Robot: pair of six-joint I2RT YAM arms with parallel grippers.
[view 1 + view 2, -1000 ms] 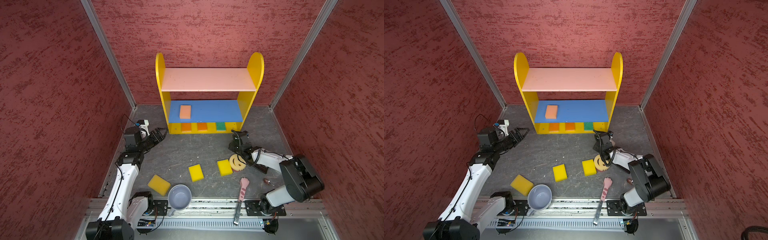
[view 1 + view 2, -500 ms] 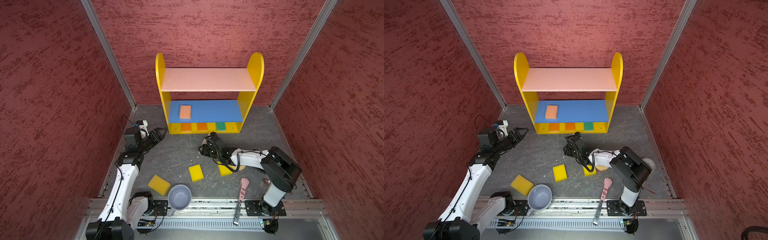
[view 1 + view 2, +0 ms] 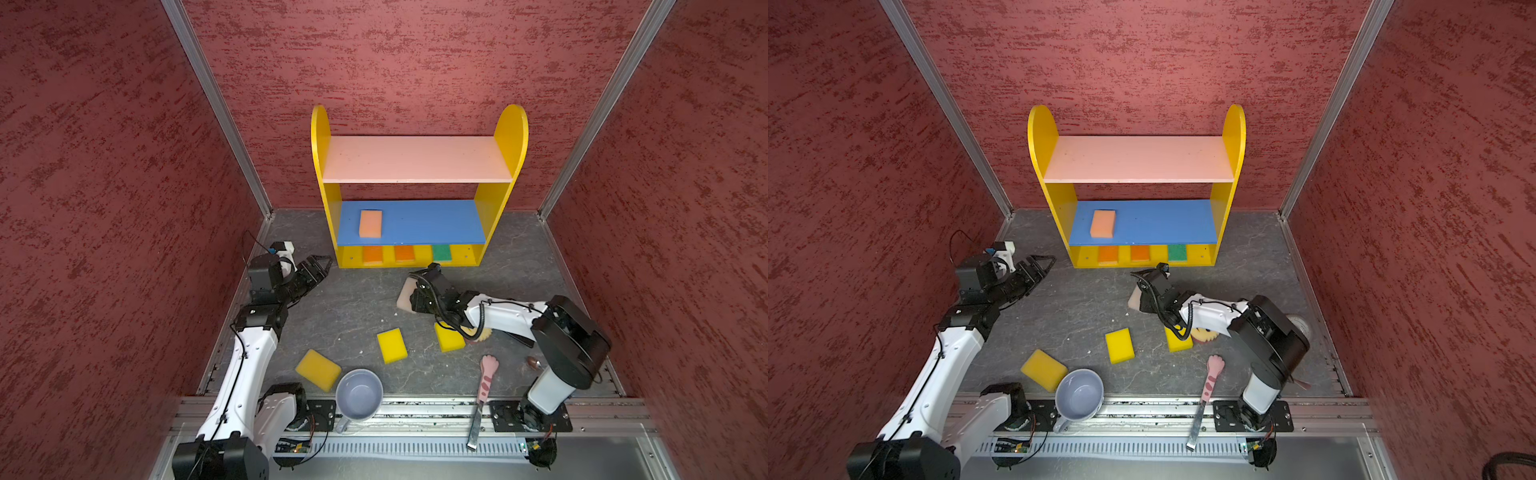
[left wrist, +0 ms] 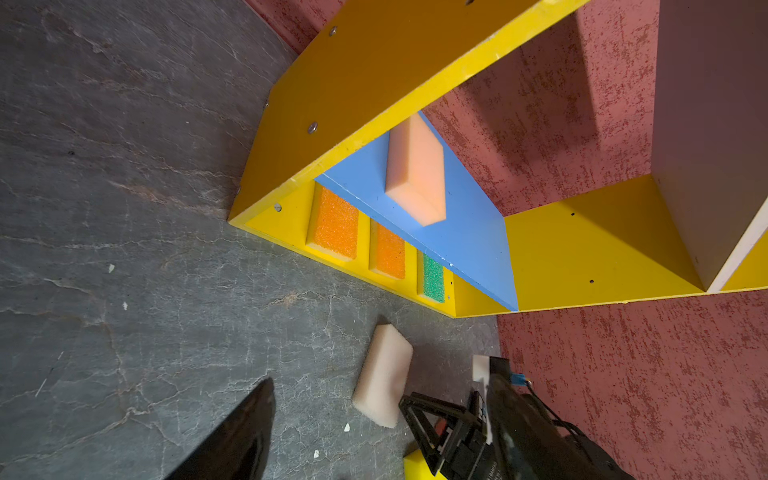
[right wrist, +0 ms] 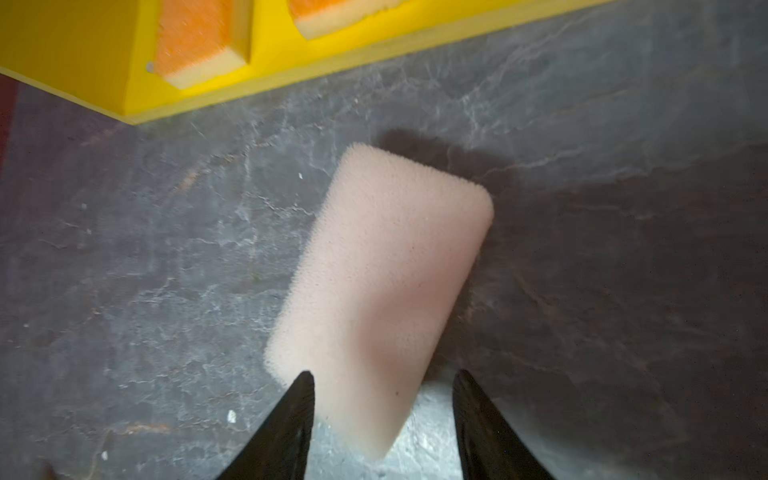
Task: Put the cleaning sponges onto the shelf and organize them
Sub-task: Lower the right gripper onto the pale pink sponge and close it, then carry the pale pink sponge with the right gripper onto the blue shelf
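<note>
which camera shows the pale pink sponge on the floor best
The right wrist view: the pale pink sponge fills the frame, nearly its whole top face visible. The left wrist view shows it smaller, from the side. In both top views the right gripper covers most of it.

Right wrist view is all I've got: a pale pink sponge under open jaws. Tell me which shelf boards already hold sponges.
Observer: The blue middle board holds one peach sponge, at the end on the left arm's side.
Operator: Give me the rest of the bottom board.
Observer: Past the two orange sponges that you can see, a green sponge lies further toward the right arm's side.
Operator: Report the left gripper.
Observer: The left gripper is open and holds nothing, off the shelf near its front corner on the left arm's side.
</note>
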